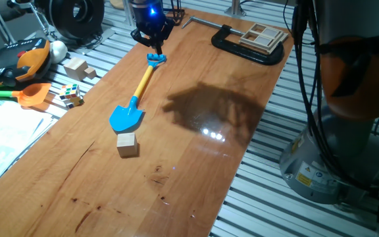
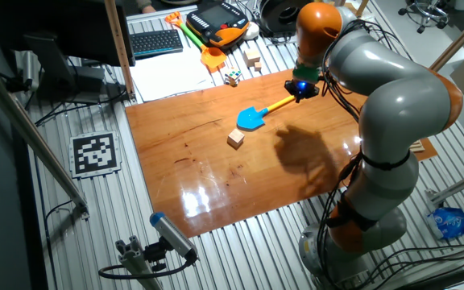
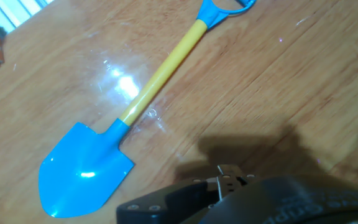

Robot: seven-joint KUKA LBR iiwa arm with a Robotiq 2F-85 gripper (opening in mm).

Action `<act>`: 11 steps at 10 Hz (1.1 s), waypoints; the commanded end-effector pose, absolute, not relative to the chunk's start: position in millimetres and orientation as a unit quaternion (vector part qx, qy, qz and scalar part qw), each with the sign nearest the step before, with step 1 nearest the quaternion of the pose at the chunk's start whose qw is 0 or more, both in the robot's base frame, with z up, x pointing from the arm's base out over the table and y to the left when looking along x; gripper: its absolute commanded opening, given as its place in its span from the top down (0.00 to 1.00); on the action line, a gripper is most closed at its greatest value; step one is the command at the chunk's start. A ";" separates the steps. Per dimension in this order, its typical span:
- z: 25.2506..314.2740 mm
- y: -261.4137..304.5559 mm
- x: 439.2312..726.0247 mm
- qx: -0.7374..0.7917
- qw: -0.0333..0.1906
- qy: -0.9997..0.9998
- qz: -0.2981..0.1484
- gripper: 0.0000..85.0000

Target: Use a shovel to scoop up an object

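Note:
The shovel [image 1: 137, 99] lies flat on the wooden table [image 1: 196, 164], with its blue blade [image 1: 126, 118] toward the front and its blue end loop [image 1: 155, 58] toward the back. In the other fixed view the shovel [image 2: 266, 111] points left. In the hand view the shovel [image 3: 135, 112] runs diagonally, blade at the lower left. The object, a small pale cube [image 1: 127, 144], rests just in front of the blade tip, apart from it; the cube [image 2: 235, 139] also shows in the other fixed view. My gripper [image 1: 155, 46] hangs high above the table, clear of the end loop. Its fingertips are not clearly visible.
An orange-bladed toy shovel [image 1: 31, 94], a multicoloured puzzle cube [image 1: 72, 97] and larger wooden blocks [image 1: 76, 66] lie off the table's left edge. A black C-clamp [image 1: 242, 49] and a wooden panel [image 1: 262, 36] sit at the back right corner. The robot base [image 2: 377, 201] stands beside the table.

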State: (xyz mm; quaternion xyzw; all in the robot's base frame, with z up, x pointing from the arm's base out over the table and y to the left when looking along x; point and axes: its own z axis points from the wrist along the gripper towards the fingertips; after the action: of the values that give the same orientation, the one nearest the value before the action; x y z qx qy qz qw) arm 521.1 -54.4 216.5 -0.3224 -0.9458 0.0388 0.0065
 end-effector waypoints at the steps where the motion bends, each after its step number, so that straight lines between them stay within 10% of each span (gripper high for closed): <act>1: 216.7 -54.7 521.0 -0.328 0.003 -0.944 0.031 1.00; 6: 216.7 -54.7 521.0 -0.383 0.030 -0.923 -0.030 1.00; 11: 213.7 -58.2 523.4 -0.406 0.010 -0.914 0.015 1.00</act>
State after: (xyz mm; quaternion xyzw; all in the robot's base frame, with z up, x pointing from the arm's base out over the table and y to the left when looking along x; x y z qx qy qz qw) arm 523.4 -58.5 213.8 -0.4062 -0.9136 0.0151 0.0098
